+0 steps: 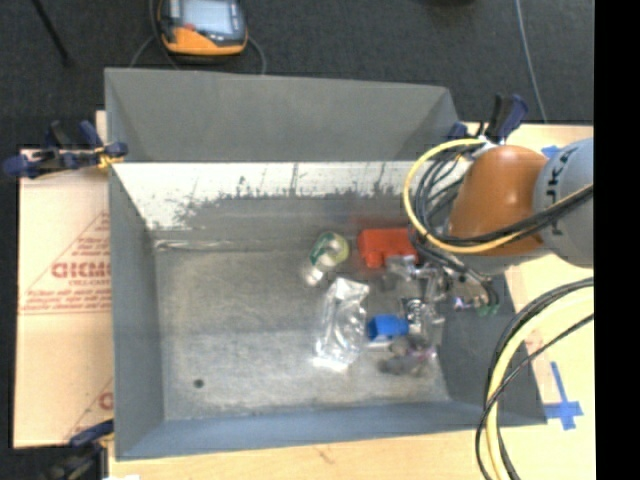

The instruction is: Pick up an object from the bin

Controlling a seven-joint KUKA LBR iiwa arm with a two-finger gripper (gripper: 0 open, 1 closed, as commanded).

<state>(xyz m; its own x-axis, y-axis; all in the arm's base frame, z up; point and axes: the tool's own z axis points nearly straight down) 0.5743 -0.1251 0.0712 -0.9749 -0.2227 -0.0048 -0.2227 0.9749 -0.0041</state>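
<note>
My gripper [419, 296] hangs low over the right part of the bin floor. A small blue block [384, 328] lies right beside it on the left, touching or nearly touching. Just below the gripper rests a dark grey lump [403, 364]. An orange-red block [382, 246] sits just above and left of the gripper, near the back wall. A crumpled clear plastic piece [340, 324] lies left of the blue block.
A round green and white thing [328, 253] lies left of the orange-red block. The arm with its orange cover and looped cables reaches in over the bin's right wall. The left half of the floor is bare metal.
</note>
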